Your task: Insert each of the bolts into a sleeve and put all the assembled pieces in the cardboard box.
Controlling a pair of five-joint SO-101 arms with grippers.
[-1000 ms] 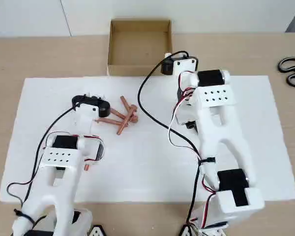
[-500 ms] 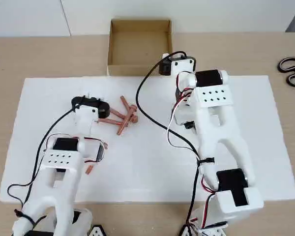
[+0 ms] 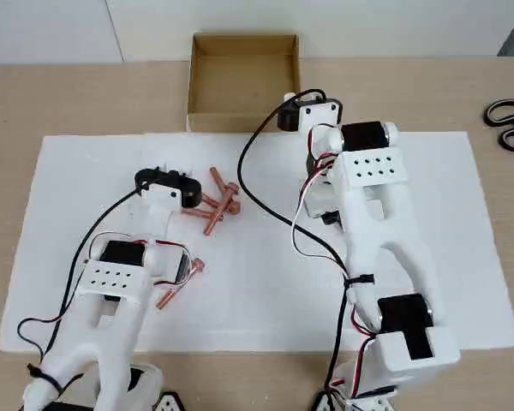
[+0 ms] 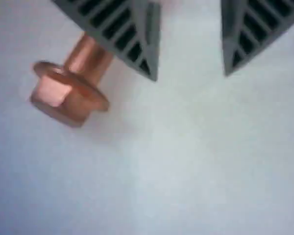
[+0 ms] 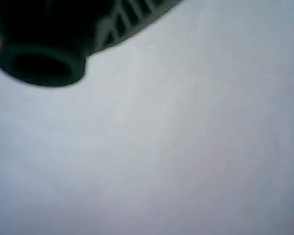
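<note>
Just beside left fingers (image 4: 137,44), bolt (image 4: 63,93)

One cardboard box (image 3: 192,81), one scissors (image 3: 507,113), roughly six copper pieces (image 3: 214,221)

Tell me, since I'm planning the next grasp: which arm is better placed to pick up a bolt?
Left. Its gripper is open, with a bolt lying beside one finger, apart from the pile of bolts. The right arm is off near the cardboard box, away from them.

The high camera looks down over the tan wooden surface (image 3: 68,94). Both wrist cameras face down, very close to the white rectangular foam sheet (image 3: 265,300) that all three views share.
</note>
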